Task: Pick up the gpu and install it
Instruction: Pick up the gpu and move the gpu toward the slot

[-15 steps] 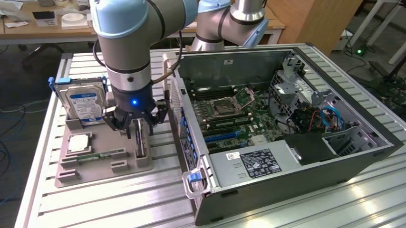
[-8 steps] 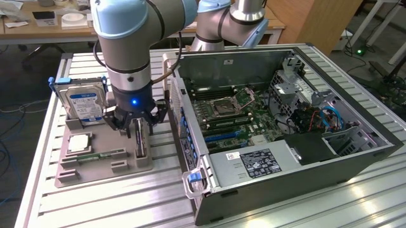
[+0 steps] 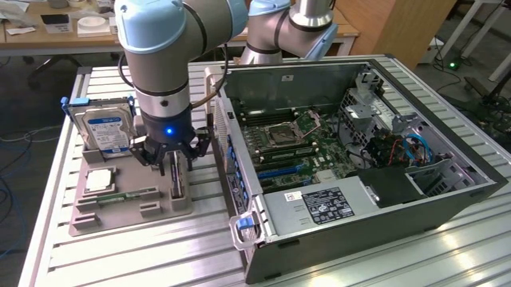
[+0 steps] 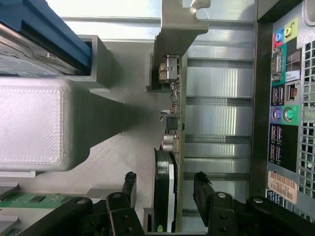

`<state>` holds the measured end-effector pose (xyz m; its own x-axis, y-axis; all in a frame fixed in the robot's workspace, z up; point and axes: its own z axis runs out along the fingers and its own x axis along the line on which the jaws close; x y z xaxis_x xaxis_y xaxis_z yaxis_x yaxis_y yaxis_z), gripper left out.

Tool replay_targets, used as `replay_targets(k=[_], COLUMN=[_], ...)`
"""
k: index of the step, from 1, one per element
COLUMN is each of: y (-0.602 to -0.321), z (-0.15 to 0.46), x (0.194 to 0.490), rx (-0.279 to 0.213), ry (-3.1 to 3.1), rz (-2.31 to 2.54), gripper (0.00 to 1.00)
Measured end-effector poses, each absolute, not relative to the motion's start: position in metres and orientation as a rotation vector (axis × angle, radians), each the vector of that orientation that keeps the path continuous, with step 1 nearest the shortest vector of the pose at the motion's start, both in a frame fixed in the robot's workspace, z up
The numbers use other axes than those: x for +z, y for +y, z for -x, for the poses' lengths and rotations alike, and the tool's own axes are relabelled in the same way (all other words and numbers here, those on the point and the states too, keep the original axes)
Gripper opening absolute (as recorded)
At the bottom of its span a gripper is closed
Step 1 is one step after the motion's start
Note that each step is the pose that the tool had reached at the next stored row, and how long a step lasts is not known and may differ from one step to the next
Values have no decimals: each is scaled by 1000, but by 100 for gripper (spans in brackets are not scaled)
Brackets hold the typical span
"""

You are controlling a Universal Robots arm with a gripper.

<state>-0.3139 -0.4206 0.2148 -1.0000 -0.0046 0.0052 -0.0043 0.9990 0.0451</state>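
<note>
My gripper (image 3: 172, 162) hangs low over the grey holder tray (image 3: 119, 216), fingers (image 4: 202, 184) spread wide and grasping nothing. The gpu (image 4: 173, 123) stands on edge in a slot on the side of the tray nearest the computer case (image 3: 447, 197), right between my two black fingers, with a gap on either side. From the wrist view I see it edge-on: a thin tan-green board studded with small silver and black parts, a dark rounded body near my fingertips, and a bent bare-metal bracket (image 4: 174, 29) at its far end. From the exterior view the gpu (image 3: 176, 184) is a dark narrow slab just under my fingers, its upper part hidden behind them.

The tray is matte, ribbed plastic with blocky posts and sits on a table (image 3: 160, 254) of ridged aluminium slats. A silver hard drive (image 3: 108, 128) with a blue label stands upright in blue rails at the tray's far end. A square metal-topped processor (image 3: 99, 179) lies flat and a slim green memory stick (image 3: 128, 194) stands on edge near it.

The case lies open on its side, showing a green board and blue cables. The power supply label (image 3: 324, 203) carries print too fine to read. On the rear panel (image 4: 285, 98), with its coloured ports, a tan sticker (image 4: 283, 184) seems to begin "FH", though I cannot be sure.
</note>
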Motion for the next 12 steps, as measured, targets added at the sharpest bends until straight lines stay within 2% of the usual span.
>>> replay_targets(k=[8, 9, 10, 11, 12], y=[-421, -421, -421, -421, -421], z=[314, 314, 314, 314, 314], x=[215, 215, 215, 215, 215], rx=[-71, -71, -71, -71, -71], ry=[-3136, -3135, -3136, -3135, -3136], rz=[-7, -7, -7, -7, -7], gripper=[59, 57, 51, 51, 45])
